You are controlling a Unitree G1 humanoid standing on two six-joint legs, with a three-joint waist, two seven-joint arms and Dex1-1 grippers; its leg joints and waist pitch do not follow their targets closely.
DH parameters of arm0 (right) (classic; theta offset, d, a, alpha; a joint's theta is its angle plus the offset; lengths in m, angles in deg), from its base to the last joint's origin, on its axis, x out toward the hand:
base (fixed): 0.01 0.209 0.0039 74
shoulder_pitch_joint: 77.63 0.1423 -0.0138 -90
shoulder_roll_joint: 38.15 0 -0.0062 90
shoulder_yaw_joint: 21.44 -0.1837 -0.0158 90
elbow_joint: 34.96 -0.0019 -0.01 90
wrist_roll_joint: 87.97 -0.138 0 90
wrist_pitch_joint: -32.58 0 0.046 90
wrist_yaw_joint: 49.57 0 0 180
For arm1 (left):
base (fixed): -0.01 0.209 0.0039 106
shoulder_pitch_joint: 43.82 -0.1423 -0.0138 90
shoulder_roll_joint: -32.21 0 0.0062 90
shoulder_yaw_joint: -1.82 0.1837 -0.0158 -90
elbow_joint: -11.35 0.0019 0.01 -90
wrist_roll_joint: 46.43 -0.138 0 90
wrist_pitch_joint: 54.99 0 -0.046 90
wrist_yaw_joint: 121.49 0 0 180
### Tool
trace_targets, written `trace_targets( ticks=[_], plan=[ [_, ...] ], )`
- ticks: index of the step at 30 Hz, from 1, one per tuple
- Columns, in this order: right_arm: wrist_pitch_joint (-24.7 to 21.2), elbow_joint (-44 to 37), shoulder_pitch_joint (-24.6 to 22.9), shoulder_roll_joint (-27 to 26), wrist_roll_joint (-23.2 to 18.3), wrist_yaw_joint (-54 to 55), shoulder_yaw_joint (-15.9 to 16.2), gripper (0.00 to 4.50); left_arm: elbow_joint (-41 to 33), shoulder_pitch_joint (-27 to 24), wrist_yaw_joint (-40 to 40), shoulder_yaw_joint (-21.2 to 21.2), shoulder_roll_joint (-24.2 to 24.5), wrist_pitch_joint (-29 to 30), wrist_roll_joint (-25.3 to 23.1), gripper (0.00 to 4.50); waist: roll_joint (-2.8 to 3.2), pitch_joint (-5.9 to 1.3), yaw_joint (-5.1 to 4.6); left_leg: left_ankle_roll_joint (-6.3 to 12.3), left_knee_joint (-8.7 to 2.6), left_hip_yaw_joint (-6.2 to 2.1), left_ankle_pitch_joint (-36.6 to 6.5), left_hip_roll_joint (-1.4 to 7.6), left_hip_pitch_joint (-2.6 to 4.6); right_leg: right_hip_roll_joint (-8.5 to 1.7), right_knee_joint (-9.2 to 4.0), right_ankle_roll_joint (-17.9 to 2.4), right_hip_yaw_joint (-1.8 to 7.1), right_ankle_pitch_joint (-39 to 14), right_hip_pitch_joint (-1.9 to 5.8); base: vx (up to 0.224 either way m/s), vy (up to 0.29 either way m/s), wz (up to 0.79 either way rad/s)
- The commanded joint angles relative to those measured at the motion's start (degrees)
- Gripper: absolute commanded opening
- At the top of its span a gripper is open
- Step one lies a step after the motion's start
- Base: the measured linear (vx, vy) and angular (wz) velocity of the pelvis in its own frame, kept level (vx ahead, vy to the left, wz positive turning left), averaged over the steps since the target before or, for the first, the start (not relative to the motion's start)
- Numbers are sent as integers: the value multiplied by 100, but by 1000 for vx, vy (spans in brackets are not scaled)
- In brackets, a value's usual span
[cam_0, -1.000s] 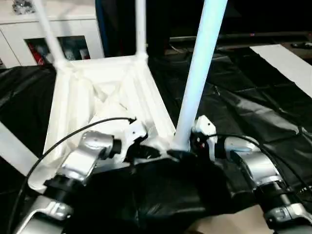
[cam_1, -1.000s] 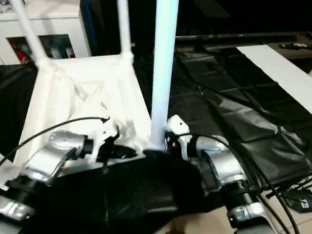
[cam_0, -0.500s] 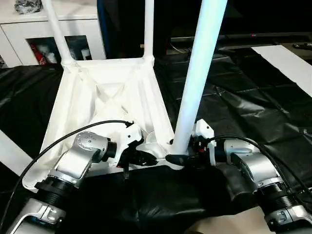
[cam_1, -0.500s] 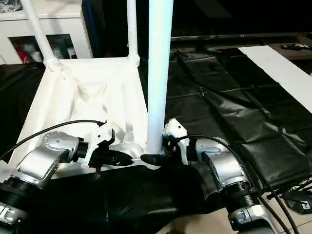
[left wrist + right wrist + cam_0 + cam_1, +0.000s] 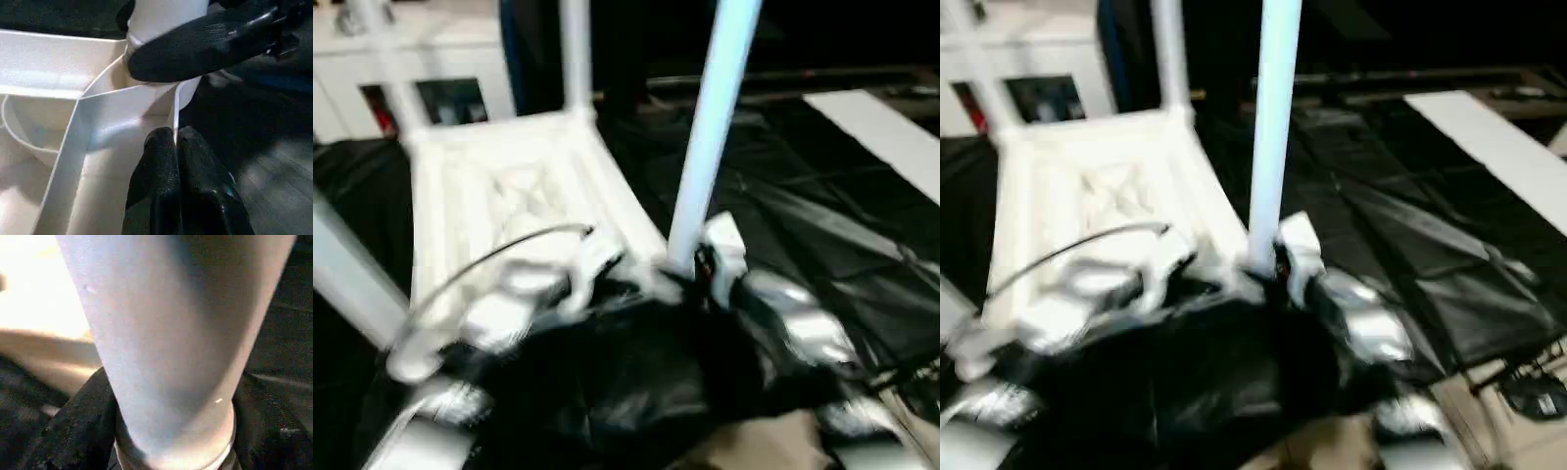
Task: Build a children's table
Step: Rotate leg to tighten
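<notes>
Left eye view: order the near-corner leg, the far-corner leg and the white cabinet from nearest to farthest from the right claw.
1. Near-corner leg, rising right beside the right claw.
2. Far-corner leg, at the tabletop's far end.
3. White cabinet, behind the tabletop, far left.

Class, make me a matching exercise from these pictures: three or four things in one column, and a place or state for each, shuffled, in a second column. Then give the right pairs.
Things:
1. left pincer
2. right pincer
3. near-right leg
4. black sheet

Places or states:
A. spread on the work table under the work
B. shut, fingers pressed together on the thin edge of the tabletop
C. standing upright in a corner socket
D. one finger laid across the base of the leg

Pairs: 1-B, 2-D, 3-C, 4-A
</notes>
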Motion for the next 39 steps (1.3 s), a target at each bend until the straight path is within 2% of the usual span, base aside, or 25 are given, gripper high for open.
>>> trace_targets(
  ticks=[1, 6, 8, 10, 11, 12, 14, 21, 23, 27, 31, 32, 35, 36, 39],
  plan=[
    [-157, 201, -30, -410, 191, 208, 442, 272, -16, 262, -332, 79, -382, -77, 31, 0, -6, -326, -13, -231, -530, -313, -1656, 484, 157, -406, -518, -1065, 273, -1879, 120, 0, 0, 0],
    [198, 278, 55, -601, 175, 78, 530, 272, -29, 207, -309, 184, -483, -170, -13, 0, 1, -349, -8, -7, -512, -290, -1344, 482, 118, -404, -469, -1199, 267, -1296, 167, 0, 0, 0],
    [214, 270, 63, -644, 59, -22, 440, 328, -21, 173, -202, 214, -472, -256, -21, 0, 4, -350, -8, 80, -510, -287, -1236, 487, 108, -397, -449, -1270, 261, -1123, 180, 0, 0, 0],
    [174, 154, 9, -574, 19, -224, 486, 342, -60, 118, -23, 248, -401, -357, 15, 0, 6, -351, -4, 116, -511, -288, -1229, 492, 118, -394, -449, -1296, 258, -1091, 178, 0, 0, 0],
    [178, -16, -78, -420, 25, -514, 618, 357, -136, 51, 186, 293, -296, -419, 60, 0, -25, -349, -11, 148, -510, -280, -1231, 491, 105, -393, -446, -1309, 259, -1060, 185, 0, 0, 0],
    [187, -48, -95, -383, 30, -573, 645, 357, -151, 40, 219, 297, -278, -425, 67, 0, -16, -348, 6, 165, -509, -289, -1213, 496, 100, -404, -440, -1300, 259, -1052, 204, 0, 0, 0],
    [219, -220, -178, -153, 23, -927, 764, 385, -263, -38, 461, 321, -155, -449, 126, 0, -9, -351, 3, 205, -508, -284, -1138, 505, 102, -400, -417, -1339, 258, -933, 203, 0, 0, 0],
    [281, -706, -373, 588, -147, -2104, 988, 385, -632, -268, 1260, 416, 216, -570, 350, 0, -14, -344, 41, 344, -488, -260, -1069, 521, 120, -407, -404, -1443, 268, -797, 198, 0, 0, 0],
    [313, -817, -421, 733, -150, -2345, 1015, 385, -676, -303, 1385, 422, 281, -598, 363, 0, -14, -331, 64, 307, -498, -254, -1127, 526, 140, -396, -420, -1437, 271, -897, 175, 0, 0, 0],
    [505, -1068, -541, 1237, -107, -3095, 1157, 385, -766, -401, 1822, 456, 550, -639, 374, 0, -15, -326, 103, 249, -511, -259, -1210, 537, 149, -402, -422, -1380, 272, -1006, 177, 0, 0, 0],
    [403, -1083, -500, 1342, -228, -3321, 1129, 385, -981, -493, 2163, 510, 749, -517, 509, 0, -21, -327, 108, 253, -512, -264, -1177, 534, 140, -407, -412, -1426, 274, -999, 179, 0, 0, 0],
    [380, -1081, -485, 1350, -239, -3350, 1123, 361, -1016, -511, 2225, 505, 779, -506, 527, 0, -19, -324, 107, 250, -511, -262, -1179, 534, 141, -405, -413, -1432, 274, -1010, 177, 0, 0, 0],
    [356, -1066, -458, 1366, -262, -3430, 1113, 341, -1089, -547, 2359, 490, 841, -482, 567, 0, -13, -337, 107, 239, -510, -262, -1103, 532, 143, -397, -394, -1452, 267, -899, 184, 0, 0, 0],
    [340, -1074, -457, 1370, -274, -3473, 1119, 328, -1108, -555, 2382, 485, 859, -471, 575, 0, -37, -340, 105, 254, -506, -256, -1074, 531, 141, -395, -388, -1461, 267, -857, 185, 0, 0, 0],
    [282, -1085, -465, 1349, -311, -3556, 1117, 305, -1133, -570, 2403, 479, 890, -433, 603, 0, -30, -348, 117, 332, -486, -248, -892, 526, 136, -403, -362, -1520, 267, -631, 194, 0, 0, 0]
  ],
)
